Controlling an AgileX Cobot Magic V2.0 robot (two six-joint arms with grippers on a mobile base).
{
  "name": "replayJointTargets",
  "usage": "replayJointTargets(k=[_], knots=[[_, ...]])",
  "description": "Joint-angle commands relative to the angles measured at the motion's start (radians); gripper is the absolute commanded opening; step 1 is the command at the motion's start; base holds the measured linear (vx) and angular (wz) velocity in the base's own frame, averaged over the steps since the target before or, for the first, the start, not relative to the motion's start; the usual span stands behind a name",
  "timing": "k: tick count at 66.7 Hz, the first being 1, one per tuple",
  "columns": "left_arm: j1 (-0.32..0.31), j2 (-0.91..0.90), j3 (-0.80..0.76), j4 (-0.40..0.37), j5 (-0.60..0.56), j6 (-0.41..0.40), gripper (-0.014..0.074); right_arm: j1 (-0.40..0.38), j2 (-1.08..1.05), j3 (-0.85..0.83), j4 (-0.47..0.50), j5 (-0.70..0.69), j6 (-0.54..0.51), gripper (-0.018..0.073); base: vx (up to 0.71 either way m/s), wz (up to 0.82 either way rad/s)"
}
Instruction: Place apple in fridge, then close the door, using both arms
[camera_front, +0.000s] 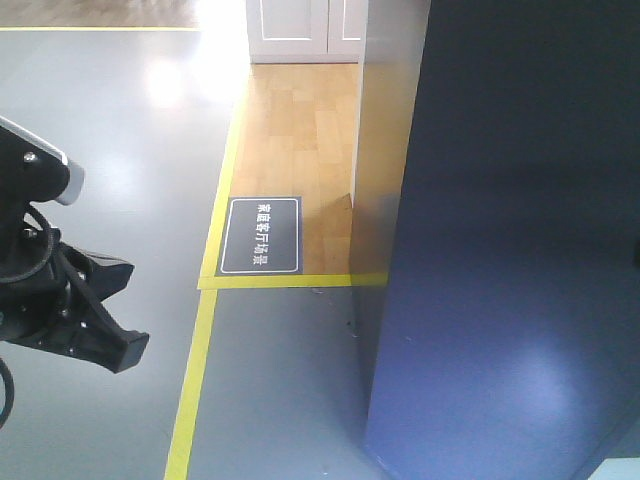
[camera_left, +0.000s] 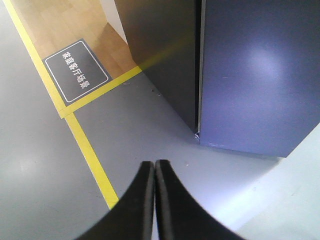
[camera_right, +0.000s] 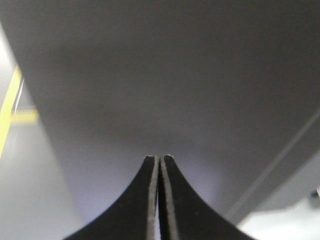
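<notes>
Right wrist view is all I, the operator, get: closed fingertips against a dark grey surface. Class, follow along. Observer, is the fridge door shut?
Observer: The left wrist view shows the door flush with the fridge body, only a thin seam between them.
Operator: Is the left gripper holding the apple?
Observer: No. The left gripper is shut with nothing between its fingertips; no apple shows in any view.
Operator: What is on the floor nearby?
Observer: A dark floor sign with white characters, inside yellow tape.

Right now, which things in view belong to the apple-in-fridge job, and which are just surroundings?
Job:
fridge, its door looks shut
left gripper, shut, empty
right gripper, shut, empty
apple: not in view

Surroundings:
floor sign
yellow floor tape
white cabinet
wood flooring
</notes>
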Motion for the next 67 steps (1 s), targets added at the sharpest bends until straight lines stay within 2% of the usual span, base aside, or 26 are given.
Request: replayJointTargets(k=[1,21,40,67], knots=[[0.000,-0.015,-0.025,0.017,-0.056,-0.012,-0.0006,-0.052,0.033,-0.056,-0.026,-0.155,0.008,-0.0006,0.00,0.00],[0.000,-0.015,-0.025,0.017,-0.057,-0.012,-0.0006,-0.105,0.174,-0.158,-0.030,-0.285,0.008,-0.0006,0.00,0.00],[0.000,-0.014,-0.025,0.017,-0.058,-0.012,-0.0006,-0.140,0.340,-0.298,-0.027,-0.292,0.008,-0.0006,0.00,0.00],[0.000,-0.014,-0.025,0.017,-0.060,-0.012,-0.0006,-0.138,0.609,-0.552,-0.029,-0.310,0.001,-0.0005,0.00,0.00]])
